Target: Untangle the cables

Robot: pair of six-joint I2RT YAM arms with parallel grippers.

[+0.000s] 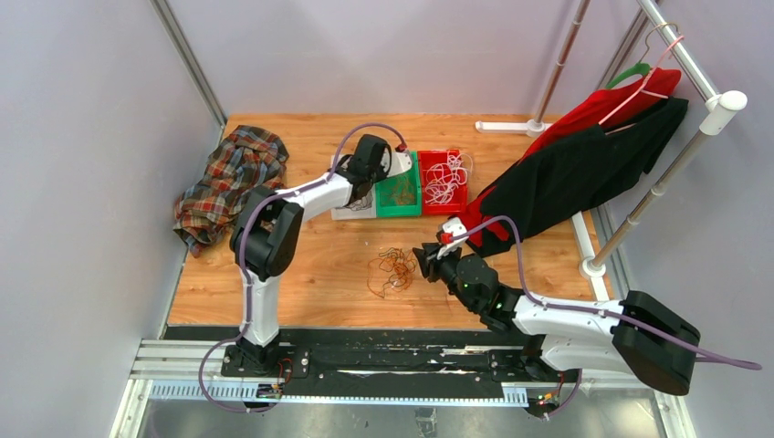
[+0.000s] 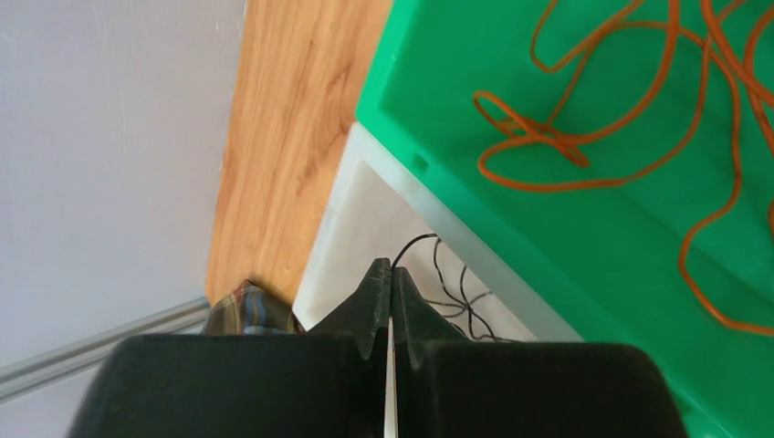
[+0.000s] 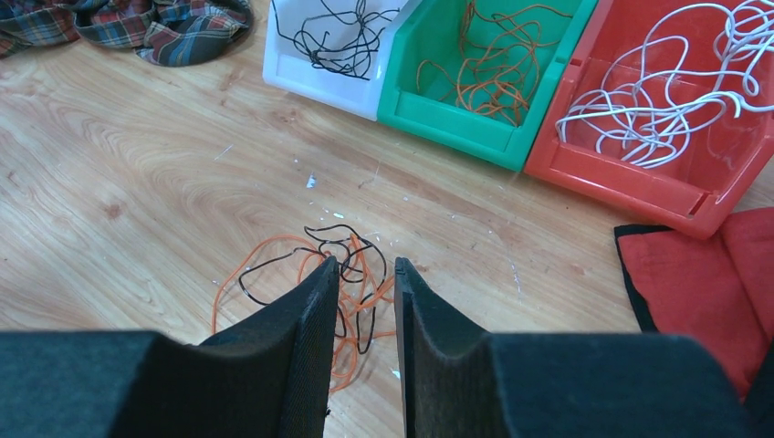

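Observation:
A tangled heap of orange and black cables (image 1: 392,270) (image 3: 274,245) lies on the wooden table in front of the bins. My right gripper (image 1: 425,258) (image 3: 362,265) hovers just above its right side, open, with nothing gripped; strands show on the table between its fingers. My left gripper (image 1: 372,182) (image 2: 391,267) is over the white bin (image 2: 351,228), shut, with the end of a thin black cable (image 2: 413,242) pinched at its tips. More black cable (image 3: 333,32) lies in that bin. Orange cables (image 2: 566,146) lie in the green bin (image 3: 456,123), white cables (image 3: 657,109) in the red bin (image 3: 630,178).
The three bins (image 1: 399,208) stand side by side at mid-table. A plaid shirt (image 1: 228,178) lies at the left back. A red and black garment (image 1: 584,160) hangs from a rack (image 1: 657,182) on the right, its hem reaching the table near my right arm.

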